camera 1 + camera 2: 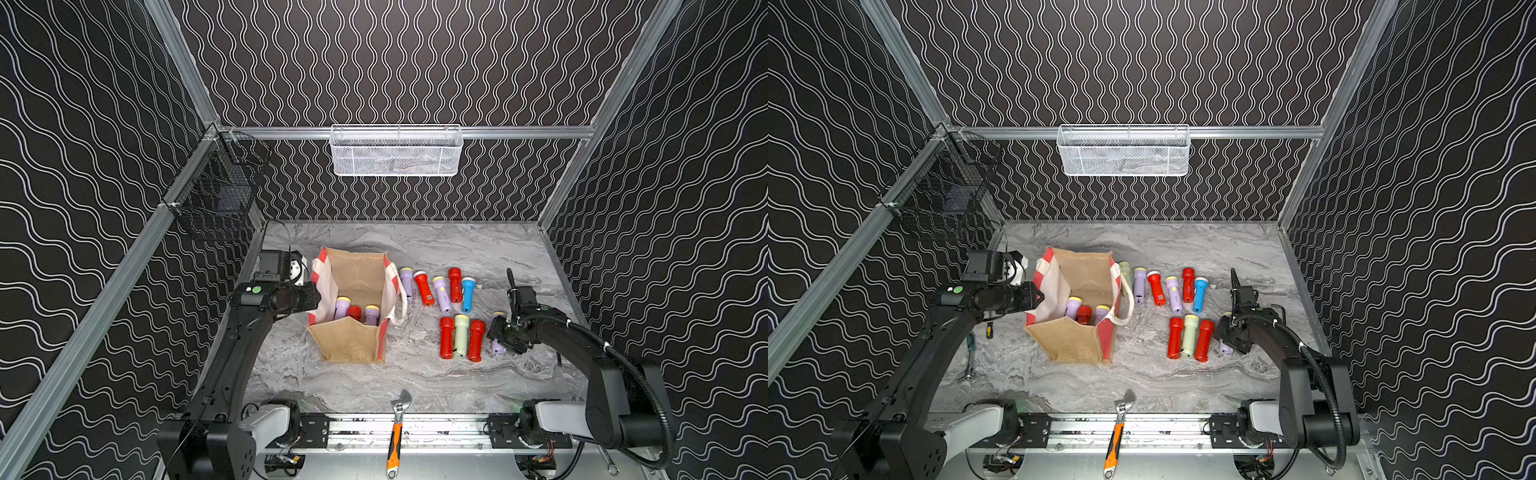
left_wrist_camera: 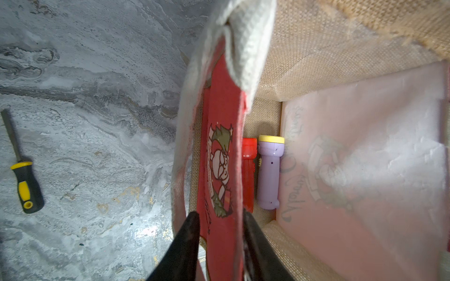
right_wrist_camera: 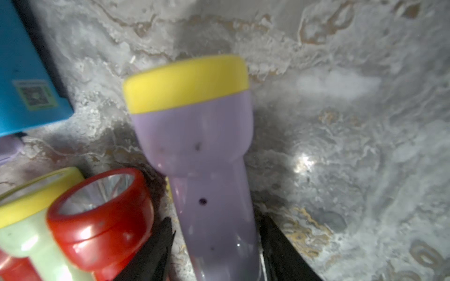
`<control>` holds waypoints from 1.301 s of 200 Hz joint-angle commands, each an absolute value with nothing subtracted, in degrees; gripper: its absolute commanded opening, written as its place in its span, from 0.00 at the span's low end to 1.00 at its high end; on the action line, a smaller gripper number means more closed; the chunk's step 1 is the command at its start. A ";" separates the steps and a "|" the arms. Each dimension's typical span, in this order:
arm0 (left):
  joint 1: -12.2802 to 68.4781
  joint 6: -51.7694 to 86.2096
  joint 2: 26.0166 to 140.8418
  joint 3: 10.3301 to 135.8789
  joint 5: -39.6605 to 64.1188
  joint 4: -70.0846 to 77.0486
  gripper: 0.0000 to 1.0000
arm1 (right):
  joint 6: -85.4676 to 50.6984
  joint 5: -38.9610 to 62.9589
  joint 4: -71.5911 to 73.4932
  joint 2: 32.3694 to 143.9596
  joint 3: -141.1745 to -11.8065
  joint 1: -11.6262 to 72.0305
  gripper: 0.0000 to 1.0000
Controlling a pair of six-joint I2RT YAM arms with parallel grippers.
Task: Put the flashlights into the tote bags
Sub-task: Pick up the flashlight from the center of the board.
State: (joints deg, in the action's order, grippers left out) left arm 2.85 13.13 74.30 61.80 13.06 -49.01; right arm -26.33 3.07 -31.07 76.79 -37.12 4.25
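Observation:
The tan tote bag (image 1: 349, 345) (image 1: 1067, 345) stands open left of the middle. Two lilac flashlights (image 1: 341, 307) and a red one (image 1: 354, 312) lie inside it. My left gripper (image 1: 313, 295) (image 2: 219, 214) is part open around the bag's red side panel (image 2: 219, 109). Right of the bag lie several more flashlights, among them a blue one (image 1: 467, 294) and a pale green one (image 1: 461, 335). My right gripper (image 1: 498, 336) (image 3: 215, 228) is open, its fingers either side of the handle of a yellow-rimmed lilac flashlight (image 3: 194, 136) lying on the table, with narrow gaps.
An orange-handled wrench (image 1: 397, 432) lies at the front edge. A white mesh basket (image 1: 395, 150) hangs on the back wall and a black wire basket (image 1: 216, 191) on the left wall. A yellow-and-black-handled tool (image 2: 24, 185) lies on the marble table left of the bag.

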 commanded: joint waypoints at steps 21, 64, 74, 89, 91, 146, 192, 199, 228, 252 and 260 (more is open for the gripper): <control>2.81 12.00 74.25 61.90 12.90 -48.08 0.34 | -26.27 -2.69 -34.17 77.02 -39.18 5.02 0.60; 2.81 11.95 74.23 61.97 12.83 -48.32 0.35 | -25.15 -1.82 -33.62 80.92 -40.35 5.57 0.57; 2.81 11.95 73.97 62.17 12.75 -48.51 0.35 | -25.11 -2.17 -33.75 81.67 -40.67 5.96 0.57; 2.82 11.95 73.30 61.97 12.43 -48.49 0.35 | -25.13 -2.29 -33.58 82.34 -40.78 6.45 0.55; 2.82 12.02 73.28 61.90 12.47 -48.44 0.35 | -25.14 -2.42 -33.58 82.39 -40.78 6.53 0.55; 2.81 12.03 73.21 61.76 12.17 -48.69 0.35 | -24.80 -1.78 -33.17 83.47 -40.97 7.33 0.49; 2.81 11.97 73.30 62.21 12.48 -48.43 0.35 | -25.12 -2.33 -33.49 83.37 -41.04 7.37 0.36; 2.81 11.97 73.30 62.19 12.43 -48.49 0.35 | -25.04 -2.22 -33.49 83.24 -41.04 7.36 0.32; 2.81 12.01 73.10 62.08 12.68 -48.51 0.37 | -25.10 -2.27 -33.96 81.69 -41.17 7.35 0.26; 2.81 12.19 73.29 62.05 12.88 -48.32 0.39 | -24.58 -2.87 -36.38 79.65 -43.13 7.31 0.21; 2.81 12.30 73.27 61.84 12.92 -48.17 0.39 | -24.28 -3.64 -37.65 78.84 -44.00 7.38 0.20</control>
State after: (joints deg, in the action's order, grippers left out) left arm 2.85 13.10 73.14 61.93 12.69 -49.39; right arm -24.47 -2.44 -34.44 80.73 -41.89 7.35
